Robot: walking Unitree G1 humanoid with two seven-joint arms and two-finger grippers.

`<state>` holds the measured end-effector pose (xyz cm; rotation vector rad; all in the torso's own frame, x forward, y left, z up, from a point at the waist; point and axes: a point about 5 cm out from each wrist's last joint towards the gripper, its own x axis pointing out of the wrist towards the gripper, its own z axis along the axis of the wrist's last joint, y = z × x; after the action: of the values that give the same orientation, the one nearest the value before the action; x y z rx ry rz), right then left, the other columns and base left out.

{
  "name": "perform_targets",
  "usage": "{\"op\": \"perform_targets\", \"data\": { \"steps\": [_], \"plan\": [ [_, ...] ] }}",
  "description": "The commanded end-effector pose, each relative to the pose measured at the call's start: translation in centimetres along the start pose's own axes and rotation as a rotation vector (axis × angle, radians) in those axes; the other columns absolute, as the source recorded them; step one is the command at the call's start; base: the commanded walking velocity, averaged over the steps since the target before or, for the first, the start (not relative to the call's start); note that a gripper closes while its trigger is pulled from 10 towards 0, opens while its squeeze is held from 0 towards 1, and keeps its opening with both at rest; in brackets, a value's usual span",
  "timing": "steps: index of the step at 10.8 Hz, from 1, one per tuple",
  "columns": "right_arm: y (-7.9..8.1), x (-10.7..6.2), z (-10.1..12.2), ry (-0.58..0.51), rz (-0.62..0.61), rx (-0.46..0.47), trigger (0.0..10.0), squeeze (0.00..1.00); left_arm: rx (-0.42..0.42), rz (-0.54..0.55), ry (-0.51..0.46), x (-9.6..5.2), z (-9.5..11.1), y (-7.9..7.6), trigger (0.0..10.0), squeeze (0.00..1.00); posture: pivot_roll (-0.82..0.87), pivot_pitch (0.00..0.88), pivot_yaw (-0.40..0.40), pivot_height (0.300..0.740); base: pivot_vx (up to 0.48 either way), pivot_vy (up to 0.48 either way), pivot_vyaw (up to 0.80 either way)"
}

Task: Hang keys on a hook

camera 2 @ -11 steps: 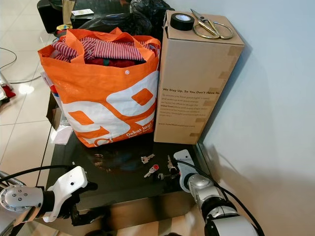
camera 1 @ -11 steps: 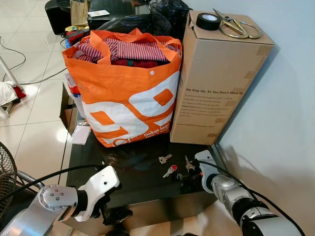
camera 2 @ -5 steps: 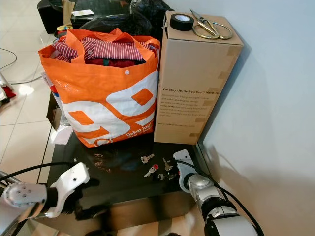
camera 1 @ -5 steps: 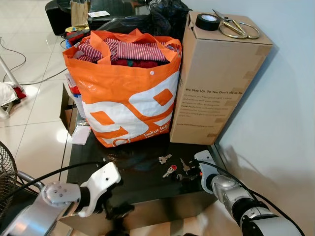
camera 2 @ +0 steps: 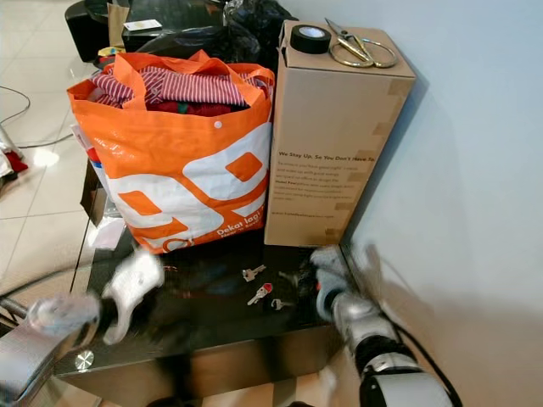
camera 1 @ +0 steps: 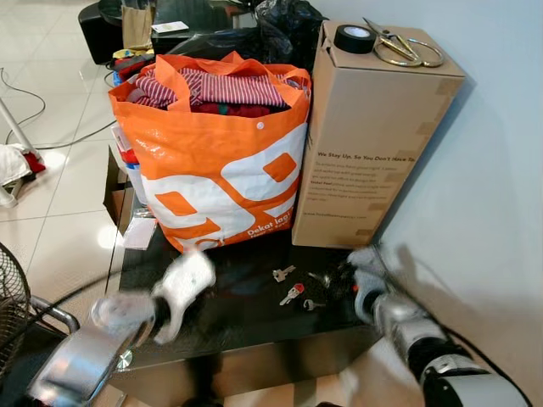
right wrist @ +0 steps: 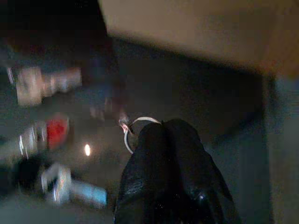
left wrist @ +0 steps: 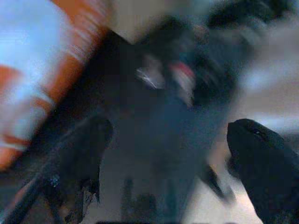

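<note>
Where keys (camera 2: pixel 260 292) lie on table (camera 2: pixel 212 318) before box (camera 2: pixel 335 136), right gripper (right wrist: pixel 163 133) clenched on key ring (right wrist: pixel 140 128); left gripper (left wrist: pixel 173 154) spread open, blurred, left of keys.

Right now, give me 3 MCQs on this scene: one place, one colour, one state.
1. Where do the scissors lie?
A. on top of the cardboard box
B. inside the orange bag
C. on the floor

2. What colour is the tag on the keys?
A. green
B. red
C. yellow

3. How do the jaws of the right gripper stand?
A. wide open over the bag
B. shut at the key ring
C. open around the tape roll

Key: 1 A, the scissors rest beside the tape roll on the box top. 2 B, a red tag shows among the keys on the black table. 3 B, the right wrist view shows the two black fingers pressed together with the ring at their tips.
</note>
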<state>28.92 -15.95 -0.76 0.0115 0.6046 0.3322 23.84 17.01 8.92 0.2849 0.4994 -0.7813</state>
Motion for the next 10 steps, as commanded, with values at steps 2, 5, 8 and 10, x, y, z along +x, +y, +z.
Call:
{"op": "perform_targets", "data": {
  "steps": [2, 5, 8, 10],
  "plan": [
    [-0.6, -0.5, 3.6, -0.233, -0.004, 0.028, 0.0, 0.0, -0.097, 0.193, -0.109, -0.1, 1.4, 1.6, 10.0, 0.04, 0.07, 0.0, -0.057, 0.74, 0.0, 0.0, 0.0],
    [0.5, -3.7, 5.9, -0.445, -0.042, 0.039, 0.0, 0.0, -0.102, 0.438, -0.236, -0.8, 3.1, 2.5, 10.0, 0.0, 0.06, 0.0, -0.046, 0.74, 0.0, 0.0, 0.0],
    [0.5, -8.1, 6.1, -0.491, -0.197, 0.08, 0.0, 0.0, -0.125, 0.594, -0.343, -2.0, 4.2, 1.6, 10.0, 0.17, 0.06, 0.0, -0.052, 0.74, 0.0, 0.0, 0.0],
    [0.8, -9.0, 6.3, -0.466, -0.236, 0.09, 0.0, 0.0, -0.146, 0.702, -0.312, -2.2, 3.6, 2.0, 10.0, 0.0, 0.07, 0.0, -0.065, 0.74, 0.0, 0.0, 0.0]
  ]
}}
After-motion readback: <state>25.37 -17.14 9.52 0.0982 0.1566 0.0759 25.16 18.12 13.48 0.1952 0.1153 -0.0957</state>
